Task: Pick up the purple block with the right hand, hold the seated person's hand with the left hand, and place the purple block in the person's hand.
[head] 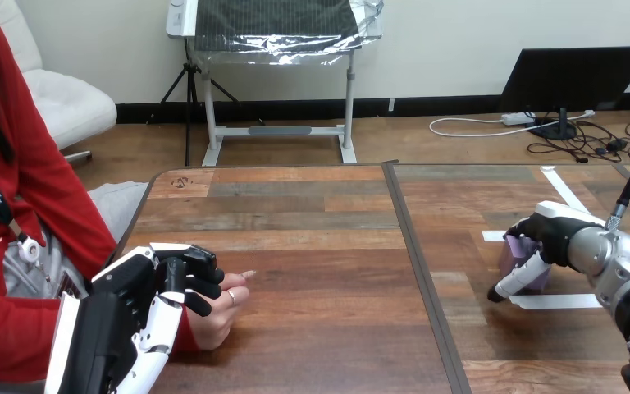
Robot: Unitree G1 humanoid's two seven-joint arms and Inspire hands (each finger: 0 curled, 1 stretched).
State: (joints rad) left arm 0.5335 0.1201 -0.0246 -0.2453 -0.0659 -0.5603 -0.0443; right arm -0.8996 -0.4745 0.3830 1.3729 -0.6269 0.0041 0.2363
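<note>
Near the table's (320,222) right edge, the purple block (513,256) sits on the wood beside white tape strips (562,301) with the right hand's (554,238) fingers curled round it, while at the left edge the left hand's (143,304) fingers curl in the air in front of the person's hand (217,316), which rests on the table.

Wooden table (320,213) with tape (559,300), purple block (511,256)

The left hand (131,316), back upward, has its fingers (199,287) curled in the air in front of the person's hand (223,312), while the right hand (559,234) bends its fingers and thumb round the purple block (513,256) between them.
</note>
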